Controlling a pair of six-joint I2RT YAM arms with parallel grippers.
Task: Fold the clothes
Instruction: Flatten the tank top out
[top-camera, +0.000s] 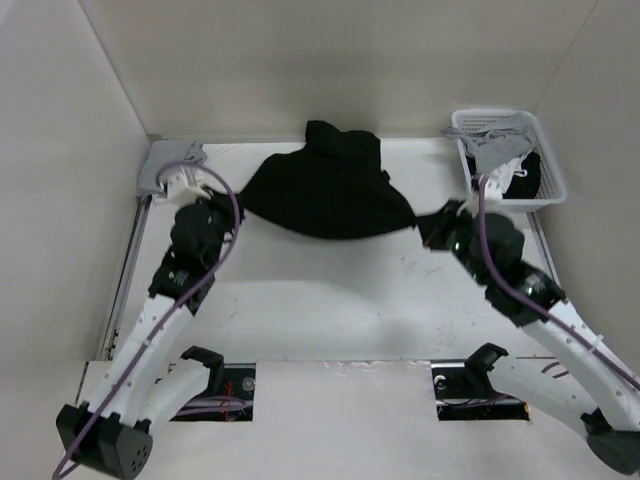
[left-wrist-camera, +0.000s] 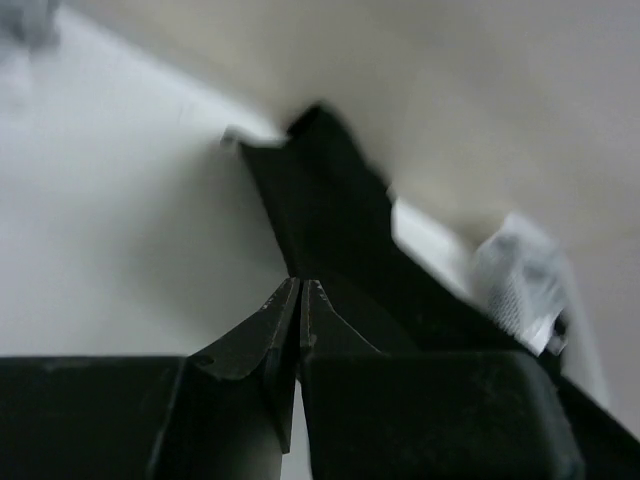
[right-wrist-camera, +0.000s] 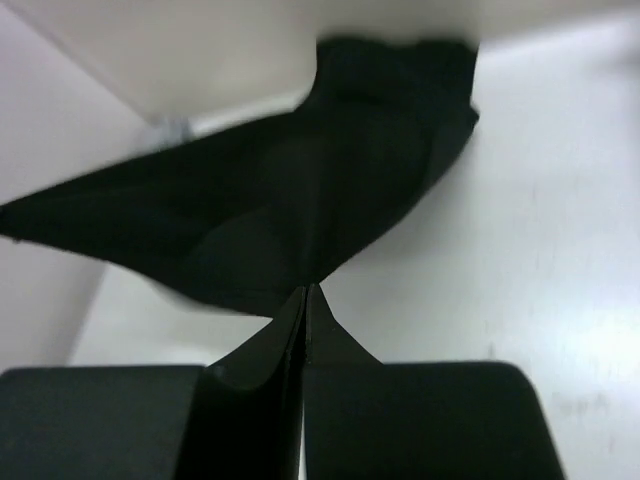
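Containers: one white plastic basket (top-camera: 505, 158) stands at the 1 o'clock corner of the table (top-camera: 330, 300). It holds grey and white garments (top-camera: 492, 148), heaped to the rim, with something dark under them that I cannot identify. A grey cloth (top-camera: 172, 160) lies at the 11 o'clock corner, outside any container.

Left claw (top-camera: 238, 205): clenched, jaws pressed together with only a thin seam between them in the wrist view. It grips the left corner of the black shirt (top-camera: 330, 188); the fabric runs straight out from the tips.

Right claw (top-camera: 426, 228): clenched likewise, jaws tight together, gripping the shirt's right corner.

Task item: the black shirt is in the air at 12 o'clock over the table, stretched between my two claws. Its near edge sags in a curve from one grip to the other. Its far part bunches up against the back wall. It hangs just beside the basket, not touching it.
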